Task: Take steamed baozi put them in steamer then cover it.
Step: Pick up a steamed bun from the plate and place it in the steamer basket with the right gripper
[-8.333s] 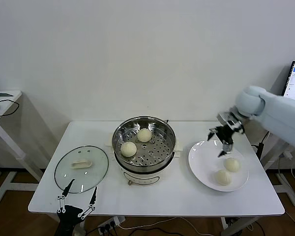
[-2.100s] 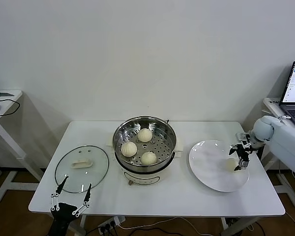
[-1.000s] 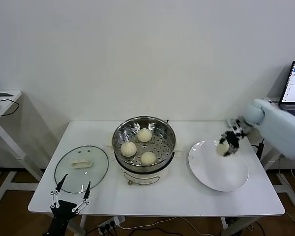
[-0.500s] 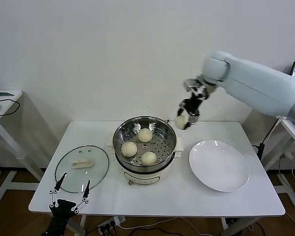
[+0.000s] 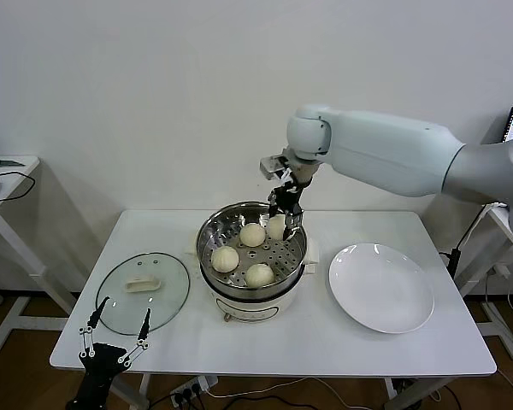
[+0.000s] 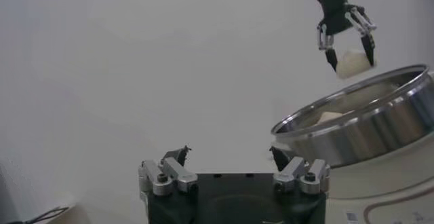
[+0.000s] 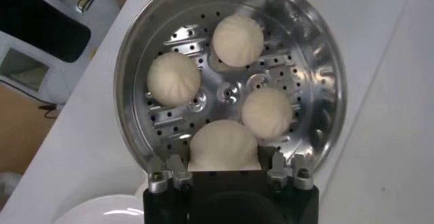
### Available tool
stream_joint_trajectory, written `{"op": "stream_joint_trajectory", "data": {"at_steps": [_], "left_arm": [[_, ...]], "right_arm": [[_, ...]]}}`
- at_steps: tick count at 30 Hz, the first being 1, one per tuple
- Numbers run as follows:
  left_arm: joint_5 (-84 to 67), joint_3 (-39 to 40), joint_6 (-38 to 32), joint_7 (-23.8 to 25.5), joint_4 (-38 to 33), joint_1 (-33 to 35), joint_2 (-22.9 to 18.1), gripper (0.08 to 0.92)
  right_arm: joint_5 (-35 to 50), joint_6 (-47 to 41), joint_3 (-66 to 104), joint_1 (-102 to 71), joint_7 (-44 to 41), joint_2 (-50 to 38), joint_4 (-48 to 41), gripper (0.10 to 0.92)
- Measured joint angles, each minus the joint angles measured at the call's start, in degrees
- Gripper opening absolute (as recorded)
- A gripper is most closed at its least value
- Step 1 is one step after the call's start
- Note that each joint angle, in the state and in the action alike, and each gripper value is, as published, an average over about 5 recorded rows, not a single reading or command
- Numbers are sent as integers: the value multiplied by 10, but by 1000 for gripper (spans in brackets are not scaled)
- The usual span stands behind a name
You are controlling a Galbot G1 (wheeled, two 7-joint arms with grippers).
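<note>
A white table [image 5: 342, 342] stands before a plain wall, carrying everything in play. The right arm [image 5: 393, 154], the largest thing above it, reaches in from the right and bends down over the middle of the tabletop. Below its wrist sits the steamer [image 5: 251, 256], a shiny steel pot on a white base, with its perforated tray [image 7: 230, 96] open to view. To the steamer's right lies a flat white plate [image 5: 380, 287], bare of buns. To its left the cover [image 5: 142, 292], clear glass with a cream handle, rests flat on the table, well apart from the pot.

The right gripper [image 5: 284, 224] hangs over the far right part of the steamer, its fingers clamped on one steamed baozi [image 7: 224, 147]; the left wrist view shows this held bun [image 6: 352, 62] above the rim, not yet on the tray. Three more baozi sit on the tray: one at the back [image 5: 252, 234], one at the left [image 5: 225, 259] and one at the front [image 5: 259, 275], each apart from the others.

The left gripper [image 5: 111, 340] waits raised at the table's near left edge, just in front of the cover, its thin fingers spread apart and holding nothing.
</note>
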Motion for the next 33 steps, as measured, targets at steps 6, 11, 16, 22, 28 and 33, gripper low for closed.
{"op": "stream_joint_trajectory", "data": {"at_steps": [6,11,16,22,28,33], "left_arm": [[-5,-4,3,-1,2,-5,0,823],[-7,-7,4,-1,1,-7,2,823],[-9,-8,4,-1,0,-5,2,823],[-12,-6,5,-1,-3,-4,1,823],[-13,-6,5,-2,0,-6,0,823],[-14,-9,5,-2,-1,-5,0,823]], "right_arm": [[-8,-3,-11,-18,10,15,-6,662],[-17,-5,-16,-32,14,23,-14,659],[-25,-6,-20,-43,18,29,-22,662],[-32,-7,-24,-49,21,30,-29,674],[-37,-7,-24,-54,21,29,-29,699],[-43,-7,-21,-57,18,28,-28,732]]}}
